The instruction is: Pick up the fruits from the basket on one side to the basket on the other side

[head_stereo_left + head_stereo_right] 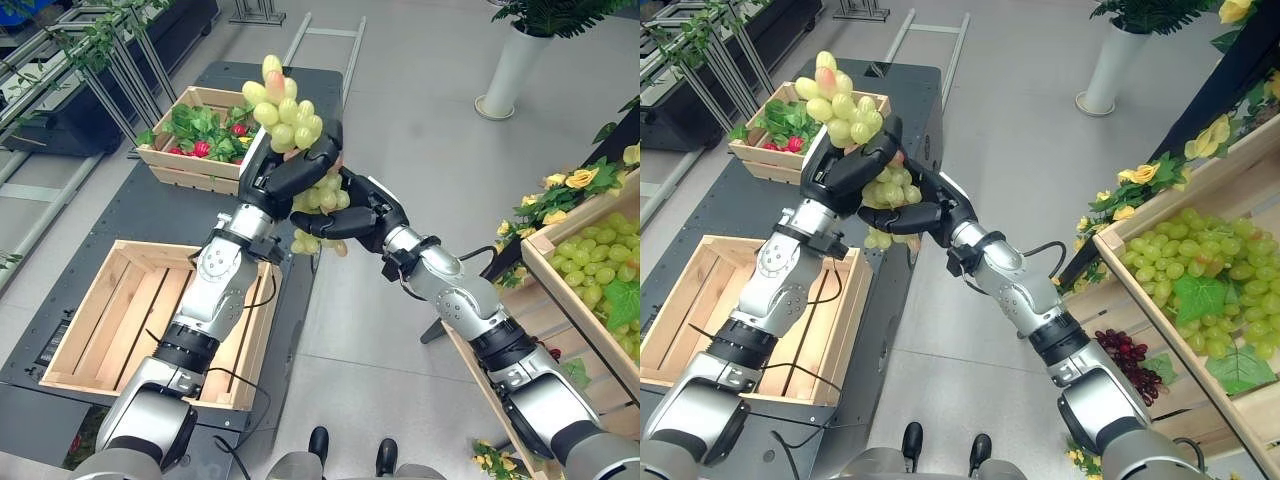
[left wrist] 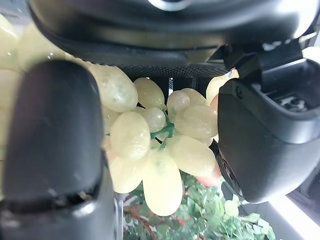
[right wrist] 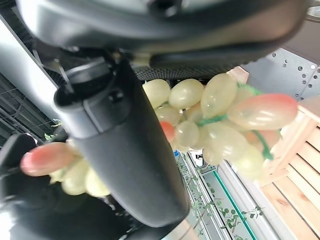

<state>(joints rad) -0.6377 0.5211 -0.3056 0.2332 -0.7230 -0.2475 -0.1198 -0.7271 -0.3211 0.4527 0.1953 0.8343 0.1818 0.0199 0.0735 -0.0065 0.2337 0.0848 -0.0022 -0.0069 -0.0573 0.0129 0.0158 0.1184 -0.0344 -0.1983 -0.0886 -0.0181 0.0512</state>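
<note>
Green grapes (image 1: 285, 105), one big bunch with a couple of pinkish ones mixed in, are up in the air between both hands right now. The left hand (image 1: 290, 170) has its fingers curled round the middle of the bunch, with the top cluster sticking out above it and the rest hanging below. In the left wrist view you can see the grapes packed in between the thumb and the fingers (image 2: 270, 145), so that grip looks solid.

The right hand (image 1: 365, 220) comes in from the other side and is open around the lower part of the same bunch, touching the left hand or very close to it. Its wrist view shows grapes bulging out on either side of a dark finger (image 3: 130, 150), but it hasn't closed on them yet.

All of this hangs over the edge of the dark platform (image 1: 150, 205), above the gap between that and the grey floor. Below and to the robot's left sits an empty wooden crate (image 1: 100, 300). Further back on the same platform there's a smaller crate (image 1: 195, 145) with leafy greens and something red in it. On the robot's right, a slanted wooden bin (image 1: 1185, 290) is piled with more green grapes, with a dark bunch (image 1: 1130, 355) on the shelf below it.
</note>
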